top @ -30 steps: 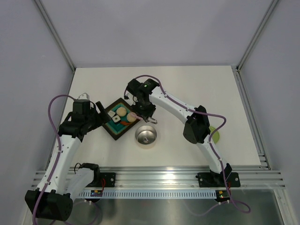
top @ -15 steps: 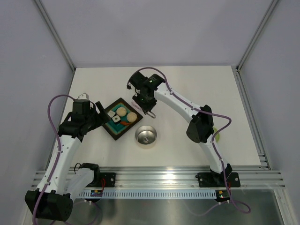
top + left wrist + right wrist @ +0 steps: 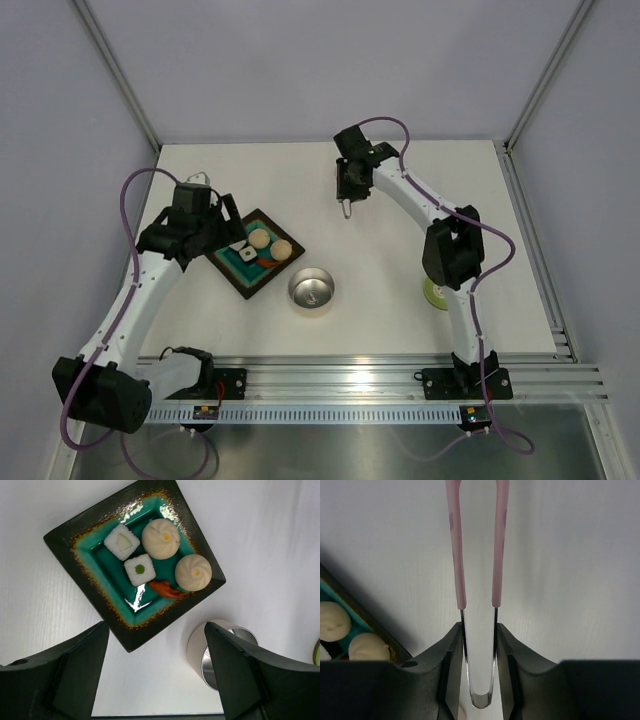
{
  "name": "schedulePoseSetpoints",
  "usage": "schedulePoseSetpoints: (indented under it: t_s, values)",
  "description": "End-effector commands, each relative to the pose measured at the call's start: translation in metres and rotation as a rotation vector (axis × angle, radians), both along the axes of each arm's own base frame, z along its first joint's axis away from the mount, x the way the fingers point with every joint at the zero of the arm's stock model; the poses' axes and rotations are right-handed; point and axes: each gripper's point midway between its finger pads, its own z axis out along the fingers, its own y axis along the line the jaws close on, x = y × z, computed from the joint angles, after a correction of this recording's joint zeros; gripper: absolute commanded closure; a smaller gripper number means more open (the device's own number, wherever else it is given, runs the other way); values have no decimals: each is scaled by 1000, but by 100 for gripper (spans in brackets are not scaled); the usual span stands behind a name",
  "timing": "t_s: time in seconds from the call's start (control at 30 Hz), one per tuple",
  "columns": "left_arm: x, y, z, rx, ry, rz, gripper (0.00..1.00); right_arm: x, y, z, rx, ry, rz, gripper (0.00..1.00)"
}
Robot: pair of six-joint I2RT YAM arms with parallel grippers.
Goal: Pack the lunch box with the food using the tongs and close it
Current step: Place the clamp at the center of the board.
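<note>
Top camera high overhead, wrist cameras close, facing down, all share tray (image 3: 232,276)

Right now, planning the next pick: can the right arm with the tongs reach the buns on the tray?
Probably yes: the buns sit uncovered on the tray's right side, bare table lies between them and the tongs, and the left gripper hovers at the opposite corner.

Bright, even light falls from above, leaving only soft, faint shadows on the white table (image 3: 400,300). White glare streaks the tray's (image 3: 65,537) teal glaze and the steel lunch box (image 3: 215,655). The tongs (image 3: 455,555) look sharp. The left gripper's fingers (image 3: 75,670) show as dark, featureless shapes.
</note>
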Motion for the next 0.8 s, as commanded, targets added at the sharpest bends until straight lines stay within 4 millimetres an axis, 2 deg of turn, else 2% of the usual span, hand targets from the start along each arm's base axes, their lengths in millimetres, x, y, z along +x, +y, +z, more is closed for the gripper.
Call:
schedulePoseSetpoints:
  t_s: [0.0, 0.23, 0.53, 0.6, 0.77]
  values:
    - [22, -3, 24, 33, -62, 9, 18, 31, 29, 10, 94, -111, -94, 63]
    - [34, -7, 32, 26, -81, 28, 17, 46, 46, -33, 138, -52, -174, 63]
    - [38, -10, 26, 17, -60, 37, 17, 42, 62, -64, 148, -12, -206, 60]
    - [39, -12, 25, 13, -56, 33, 16, 38, 66, -70, 140, -1, -200, 57]
    - [45, -21, 18, 36, -41, 6, 16, 30, 77, -71, 161, 16, -168, 30]
